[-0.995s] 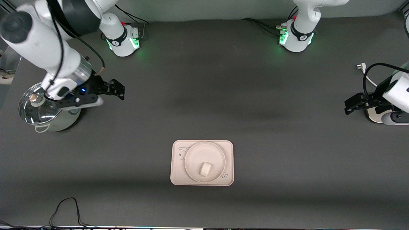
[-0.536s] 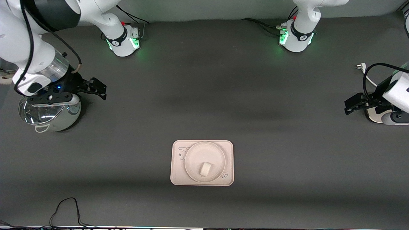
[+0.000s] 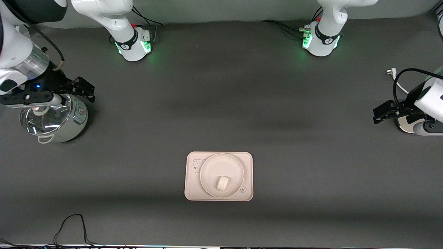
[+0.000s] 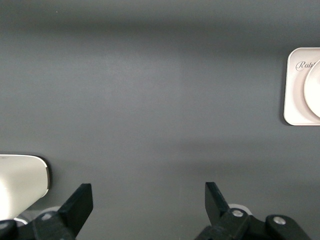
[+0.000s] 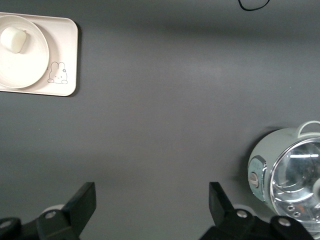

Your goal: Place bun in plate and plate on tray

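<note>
The small cream-white bun (image 3: 222, 183) lies in the round cream plate (image 3: 209, 171), and the plate sits on the pinkish rectangular tray (image 3: 190, 188) near the front camera at mid table. The right wrist view shows the bun (image 5: 13, 39), plate (image 5: 30, 70) and tray (image 5: 62, 55) with its rabbit drawing. The left wrist view shows a corner of the tray (image 4: 295, 85). My right gripper (image 3: 86, 90) is open and empty over the table beside the pot, at the right arm's end. My left gripper (image 3: 380, 116) is open and empty at the left arm's end.
A pale green pot (image 3: 69, 128) with a glass lid (image 3: 38, 119) stands at the right arm's end, also in the right wrist view (image 5: 287, 175). A white device (image 3: 420, 128) with a cable sits under the left gripper. A black cable (image 3: 74, 224) lies near the front edge.
My right arm has moved further toward its own end, over the pot. The left arm, bun, plate and tray have not moved.
</note>
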Robot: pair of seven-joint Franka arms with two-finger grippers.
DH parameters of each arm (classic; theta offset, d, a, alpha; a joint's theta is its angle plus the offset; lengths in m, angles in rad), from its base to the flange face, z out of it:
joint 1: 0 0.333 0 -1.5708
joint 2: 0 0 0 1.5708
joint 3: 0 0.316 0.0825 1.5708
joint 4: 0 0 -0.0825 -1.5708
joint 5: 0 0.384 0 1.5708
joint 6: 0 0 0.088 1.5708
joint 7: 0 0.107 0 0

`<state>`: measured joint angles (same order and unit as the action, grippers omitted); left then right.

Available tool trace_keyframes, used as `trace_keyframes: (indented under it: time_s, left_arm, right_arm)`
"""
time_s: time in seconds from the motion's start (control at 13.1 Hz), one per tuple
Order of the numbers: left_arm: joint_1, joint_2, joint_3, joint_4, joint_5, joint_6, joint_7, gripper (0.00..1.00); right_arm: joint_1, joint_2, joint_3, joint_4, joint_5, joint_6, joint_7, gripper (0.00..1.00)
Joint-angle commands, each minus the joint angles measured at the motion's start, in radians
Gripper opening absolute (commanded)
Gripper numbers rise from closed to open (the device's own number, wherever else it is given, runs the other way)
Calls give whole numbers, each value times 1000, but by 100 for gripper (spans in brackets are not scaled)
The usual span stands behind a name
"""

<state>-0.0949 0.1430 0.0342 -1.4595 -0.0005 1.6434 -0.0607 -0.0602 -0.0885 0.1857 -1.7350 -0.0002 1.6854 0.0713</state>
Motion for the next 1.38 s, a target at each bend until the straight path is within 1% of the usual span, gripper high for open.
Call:
trace_keyframes:
  time_s: [0.0, 0.15, 0.23, 0.38, 0.46, 0.54, 0.61, 0.69, 0.77, 0.92, 1.3]
  left_arm:
    - [-8, -7, 7, -5, 2, 3, 4, 100]
    - [-9, -7, 7, -4, 2, 7, 4, 100]
    - [-9, -5, 7, -4, 2, 9, 4, 100]
    - [-9, -5, 7, -4, 2, 9, 4, 100]
    - [-9, -6, 7, -4, 2, 9, 2, 100]
    - [-9, -5, 7, -4, 5, 10, 2, 100]
    - [-8, -5, 7, -4, 5, 10, 4, 100]
    - [-8, -5, 7, -4, 4, 9, 4, 100]
    - [-8, -5, 7, -4, 4, 9, 4, 100]
    - [-6, -5, 7, -4, 2, 9, 4, 100]
    - [-8, -5, 7, -4, 2, 10, 4, 100]
  right_arm:
    - [-62, -4, 29, 8, 31, -16, -68, 100]
    - [-98, 7, 60, 14, 35, -18, -79, 100]
    - [-99, 9, 63, 14, 64, -18, -77, 100]
    - [-113, 7, 48, 12, 185, -30, -67, 100]
    - [-115, 7, 44, 14, 186, -33, -70, 100]
    - [-116, 7, 41, 14, 178, -33, -80, 100]
    - [-116, 7, 29, 15, 136, -33, -90, 100]
    - [-112, 7, 37, 18, 68, -33, -91, 100]
    - [-109, 7, 38, 25, 36, -33, -88, 100]
    - [-107, 10, 31, 54, 31, -42, -82, 100]
    - [-109, 7, 23, 71, 19, -56, -77, 100]
